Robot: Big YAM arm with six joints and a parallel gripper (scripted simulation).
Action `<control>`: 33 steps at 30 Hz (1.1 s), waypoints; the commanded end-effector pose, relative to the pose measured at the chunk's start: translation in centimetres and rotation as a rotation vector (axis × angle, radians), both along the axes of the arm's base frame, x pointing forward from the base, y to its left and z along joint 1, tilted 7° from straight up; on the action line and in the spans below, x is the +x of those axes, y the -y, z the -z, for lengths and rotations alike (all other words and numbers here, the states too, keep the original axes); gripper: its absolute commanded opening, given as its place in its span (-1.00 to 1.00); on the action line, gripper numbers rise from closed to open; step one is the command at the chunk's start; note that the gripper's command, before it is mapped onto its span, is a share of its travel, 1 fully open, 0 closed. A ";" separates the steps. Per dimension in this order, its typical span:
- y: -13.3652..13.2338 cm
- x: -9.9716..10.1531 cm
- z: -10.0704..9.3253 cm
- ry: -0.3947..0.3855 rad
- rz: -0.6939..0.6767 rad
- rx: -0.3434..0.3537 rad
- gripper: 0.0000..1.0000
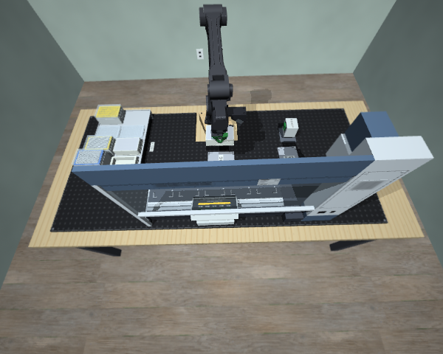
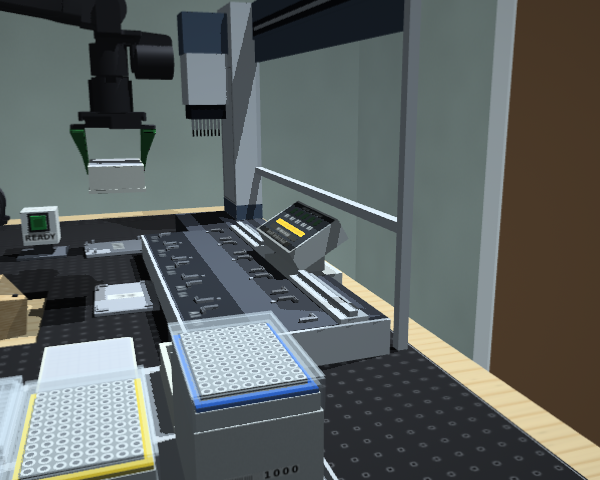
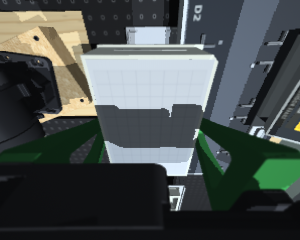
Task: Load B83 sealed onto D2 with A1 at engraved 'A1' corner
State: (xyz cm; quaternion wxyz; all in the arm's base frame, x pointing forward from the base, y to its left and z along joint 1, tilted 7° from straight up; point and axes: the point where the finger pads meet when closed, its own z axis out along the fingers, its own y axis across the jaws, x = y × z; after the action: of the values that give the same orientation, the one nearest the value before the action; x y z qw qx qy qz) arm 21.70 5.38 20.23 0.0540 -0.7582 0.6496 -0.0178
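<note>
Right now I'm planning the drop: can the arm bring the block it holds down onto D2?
Probably yes: the claw holds the block high, and the D2 brackets look unoccupied.

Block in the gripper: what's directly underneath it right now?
The block hangs high in the gripper. In the wrist view, a pale nest plate and wooden base show around it; directly beneath is hidden.

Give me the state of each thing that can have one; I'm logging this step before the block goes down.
gripper: shut on the deep-well block, high in the air.
deep-well block: sealed, level, held off every surface.
deck brackets: all empty.
READY key: untouched on its post.
blue-rimmed tip rack: covered by a clear lid.
yellow-rimmed tip rack: under a clear cover.
</note>
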 end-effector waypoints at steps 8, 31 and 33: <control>-0.8 2.2 -3.3 0.084 0.001 0.020 -1.00; -0.6 0.9 1.9 0.029 0.000 0.007 -1.00; -0.6 0.9 1.9 0.029 0.000 0.007 -1.00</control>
State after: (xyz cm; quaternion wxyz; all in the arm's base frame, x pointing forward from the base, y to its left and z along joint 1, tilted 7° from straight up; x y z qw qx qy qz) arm 22.06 5.55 18.00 0.0575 -0.7585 0.6488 -0.0203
